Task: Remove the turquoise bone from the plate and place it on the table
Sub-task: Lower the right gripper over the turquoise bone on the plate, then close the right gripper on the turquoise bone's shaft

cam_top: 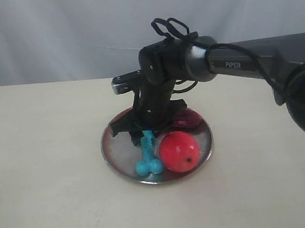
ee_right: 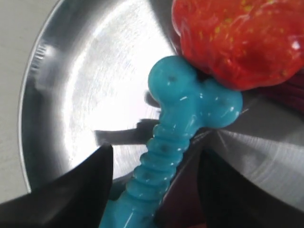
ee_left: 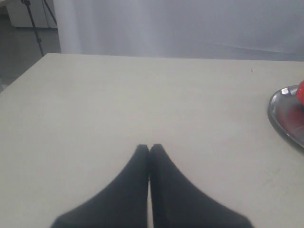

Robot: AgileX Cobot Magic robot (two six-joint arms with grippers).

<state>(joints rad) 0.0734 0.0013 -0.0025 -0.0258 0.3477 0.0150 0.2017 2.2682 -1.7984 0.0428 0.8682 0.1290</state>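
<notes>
Currently the turquoise bone (cam_top: 147,152) lies on the round metal plate (cam_top: 116,156), which sits on the cream surface (cam_top: 50,180). In the exterior view the bone runs from the plate's middle out toward 6 o'clock, and its knobbed end lies just inside the rim there. A red ball (cam_top: 179,151) sits at about 4 o'clock on the plate, and the right wrist view shows another red thing touching the bone's far end. This dark red thing (cam_top: 189,118) lies at about 2 o'clock, partly hidden behind the arm.

The black right arm (cam_top: 246,62) reaches in from 3 o'clock and bends down over the plate. Its right tool (ee_right: 154,159) is down at the bone's ribbed shaft, with one dark finger (ee_right: 80,190) on each side and the shaft between them. The gap is clearly wider than the shaft. The fingers do not press on the rubber but only stand beside it. The bone's other end is hidden under the tool in the exterior view but shows in the right wrist view.

The left tool (ee_left: 149,148) has its two tips pressed together with nothing between them. It hangs over a bare stretch of surface well apart from the plate. Only a piece of the plate's rim and a sliver of the other red thing show at the edge of its wrist view. A pale curtain (cam_top: 49,32) hangs behind the surface.
</notes>
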